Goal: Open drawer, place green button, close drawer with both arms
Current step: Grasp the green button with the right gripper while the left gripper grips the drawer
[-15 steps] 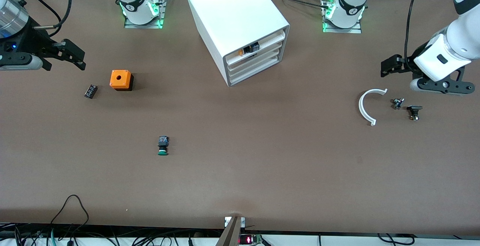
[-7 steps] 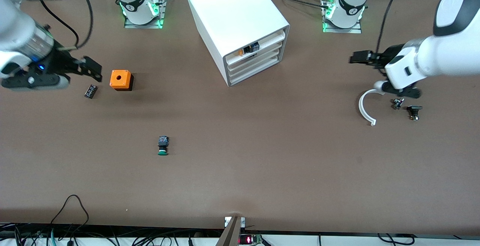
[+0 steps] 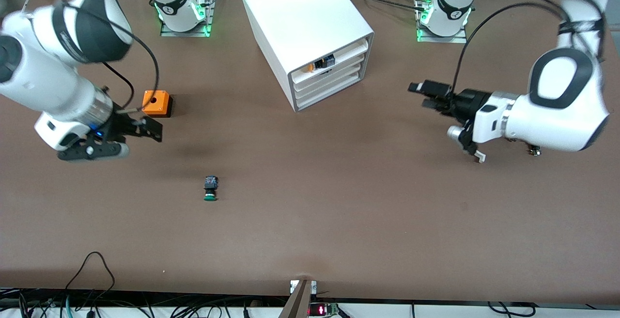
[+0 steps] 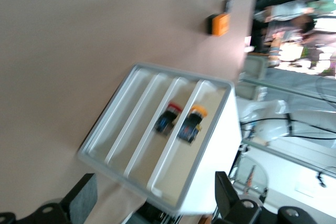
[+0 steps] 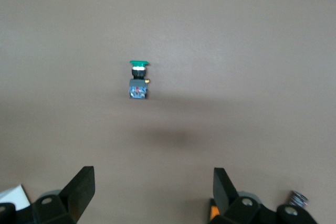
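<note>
On the table, the button (image 3: 210,188) lies on its side, well apart from the cabinet (image 3: 310,32) and its closed drawer (image 3: 330,87).
Right gripper (image 3: 147,131) hovers spread-fingered near the orange cube (image 3: 156,103); left gripper (image 3: 420,91), fingers parted, faces the cabinet.

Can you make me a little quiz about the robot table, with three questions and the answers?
1. True or false: the button with the green cap is lying on the table, nearer the front camera than the orange cube.
2. Which is right about the drawer in the white cabinet? A) pulled far out B) pushed in C) lying on the table
3. Fill in: both the left gripper and the right gripper have their fingers ____ and hold nothing.

Key:
1. True.
2. B. All the trays sit inside the cabinet.
3. Open. The right gripper hangs over the table beside the orange cube, the left gripper over bare table toward the left arm's end.
</note>
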{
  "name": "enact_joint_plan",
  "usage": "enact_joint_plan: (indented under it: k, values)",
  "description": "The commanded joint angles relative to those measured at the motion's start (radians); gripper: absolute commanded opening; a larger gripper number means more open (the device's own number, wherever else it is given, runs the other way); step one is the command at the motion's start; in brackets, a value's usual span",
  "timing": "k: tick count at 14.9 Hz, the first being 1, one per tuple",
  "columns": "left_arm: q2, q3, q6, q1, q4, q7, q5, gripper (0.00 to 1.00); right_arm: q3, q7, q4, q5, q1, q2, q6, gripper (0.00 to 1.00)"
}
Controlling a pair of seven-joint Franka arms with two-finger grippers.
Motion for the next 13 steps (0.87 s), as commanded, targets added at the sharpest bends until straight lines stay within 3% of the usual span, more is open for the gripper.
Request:
enact_joint_plan:
  k: [1, 3, 4, 9, 13]
  values:
    - [-0.029, -0.021, 0.142, 0.0, -0.207, 0.222, -0.148, 0.82, -0.001, 0.044, 0.004, 0.01, 0.026, 0.064, 0.07, 1.0]
    - [-0.02, -0.057, 0.207, 0.0, -0.331, 0.333, -0.266, 0.72, -0.001, 0.062, -0.004, 0.01, 0.03, 0.118, 0.128, 1.0]
    - [-0.018, -0.07, 0.224, 0.0, -0.387, 0.389, -0.32, 0.72, -0.001, 0.062, -0.008, 0.01, 0.03, 0.144, 0.165, 1.0]
    - [0.051, -0.101, 0.348, -0.014, -0.507, 0.632, -0.345, 0.78, -0.001, 0.063, -0.028, 0.011, 0.039, 0.245, 0.291, 1.0]
    - [0.187, -0.146, 0.349, -0.016, -0.562, 0.83, -0.486, 0.78, -0.001, 0.063, -0.027, 0.013, 0.067, 0.305, 0.38, 1.0]
